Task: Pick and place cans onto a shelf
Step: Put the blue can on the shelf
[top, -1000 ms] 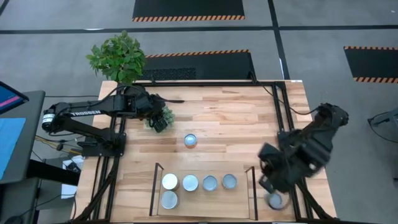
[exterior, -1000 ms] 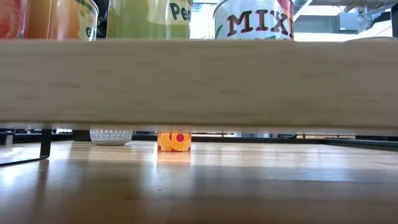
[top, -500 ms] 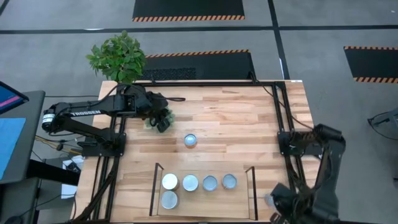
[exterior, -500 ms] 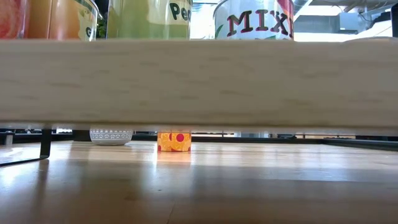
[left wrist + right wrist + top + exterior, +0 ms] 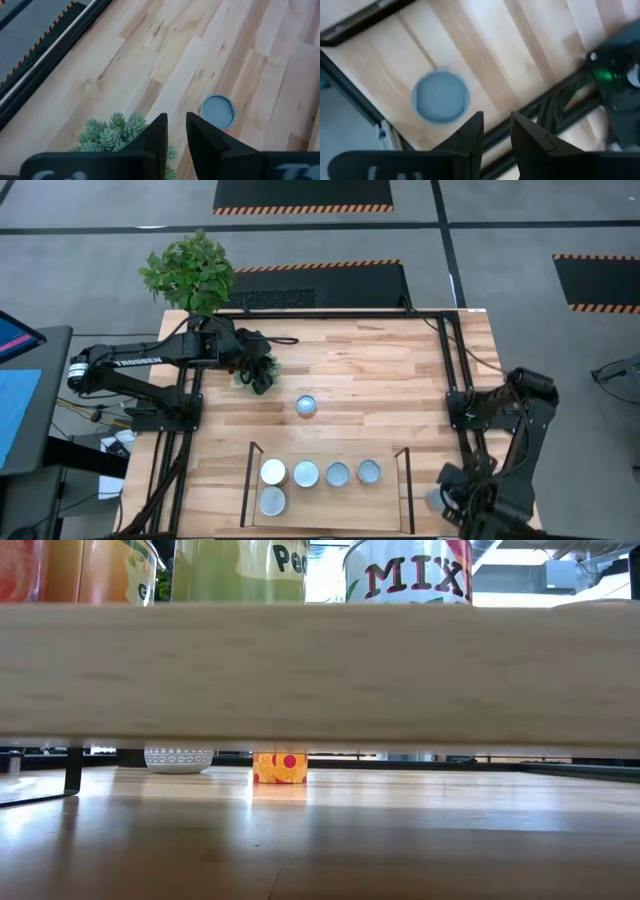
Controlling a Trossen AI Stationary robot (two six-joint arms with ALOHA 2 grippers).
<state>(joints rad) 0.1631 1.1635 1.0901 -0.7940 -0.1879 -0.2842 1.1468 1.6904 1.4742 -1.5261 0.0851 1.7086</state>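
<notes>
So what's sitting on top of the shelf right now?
Five cans stand on the shelf: four in a row, one in front. The low view shows only four of these cans' labelled sides.

Even, bright overhead light; soft shadows on the worktop point(image 5: 380, 370). The right wrist view is motion-blurred; the low view's near shelf point(image 5: 320, 675) is out of focus.

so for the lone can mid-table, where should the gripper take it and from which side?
Across the round side wall, coming straight down. The lone can stands upright, flat top up, with bare table all round it, so either gripper's fingers can straddle it freely.
</notes>
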